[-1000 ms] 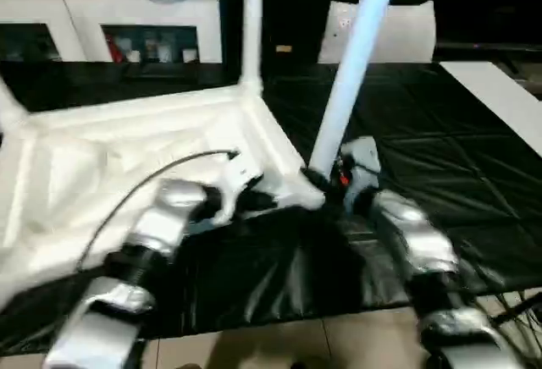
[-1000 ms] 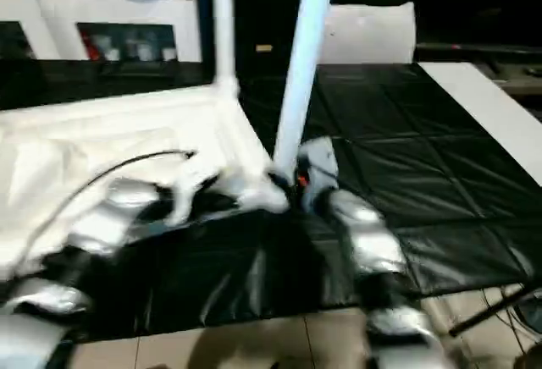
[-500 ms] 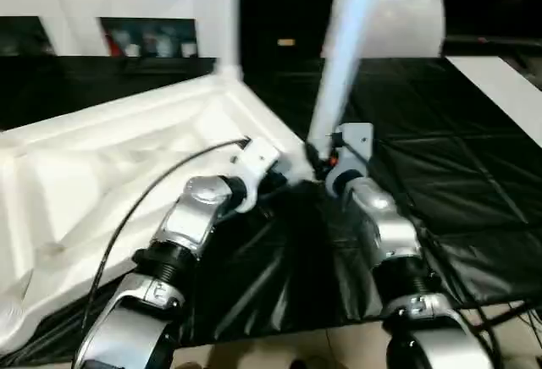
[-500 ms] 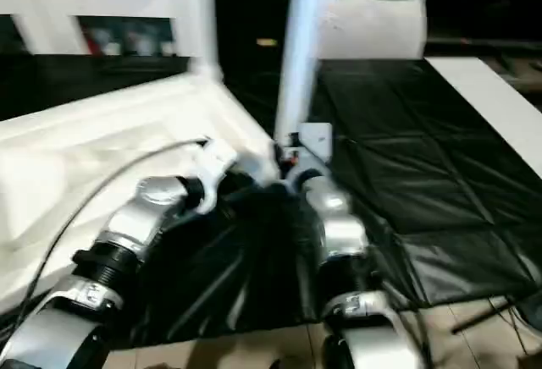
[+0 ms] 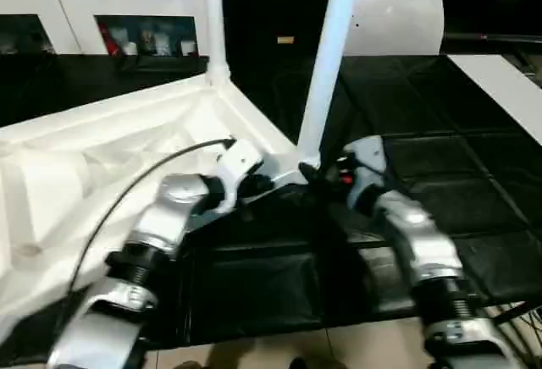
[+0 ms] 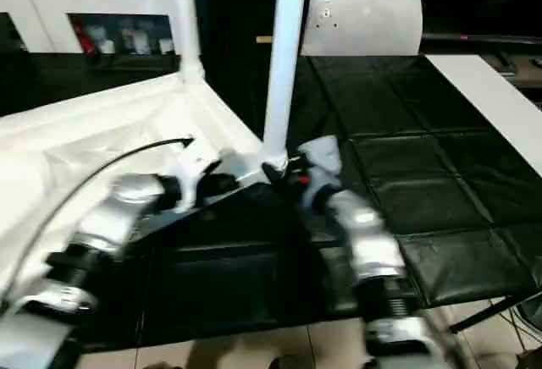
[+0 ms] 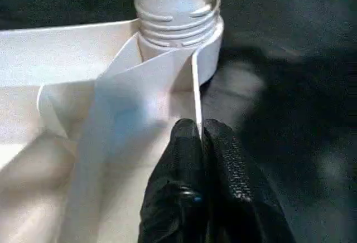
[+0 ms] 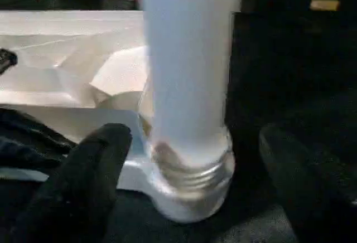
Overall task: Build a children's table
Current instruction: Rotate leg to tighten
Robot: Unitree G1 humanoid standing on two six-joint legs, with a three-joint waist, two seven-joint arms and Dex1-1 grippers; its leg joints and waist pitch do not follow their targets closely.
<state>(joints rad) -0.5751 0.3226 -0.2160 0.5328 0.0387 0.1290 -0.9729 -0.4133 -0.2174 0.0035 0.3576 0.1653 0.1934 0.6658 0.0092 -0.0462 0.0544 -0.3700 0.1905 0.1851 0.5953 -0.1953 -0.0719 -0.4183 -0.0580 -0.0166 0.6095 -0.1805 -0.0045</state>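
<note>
The white tabletop (image 5: pixel 102 157) lies underside up on the black mat. One white leg (image 5: pixel 326 56) stands in its near corner socket (image 8: pixel 189 181), and a second leg (image 5: pixel 212 13) rises from the far corner. My left gripper (image 7: pixel 201 129) is shut on the tabletop's thin rim wall, just beside the near socket. My right gripper (image 8: pixel 195 159) is open around the base of the near leg. Its black fingers (image 8: pixel 95 165) stand on either side, with a gap on the outer side.
A white pillow-like block (image 5: pixel 398 22) stands at the back of the mat (image 5: pixel 440 183). A flat white strip (image 5: pixel 500 90) lies at the far right. White cabinets (image 5: pixel 102 13) line the back left. Floor tiles (image 5: pixel 296 348) show past the mat's front edge.
My right gripper's fingers have spread away from the base of the near leg. My left gripper keeps its hold on the rim. The camera has shifted.
</note>
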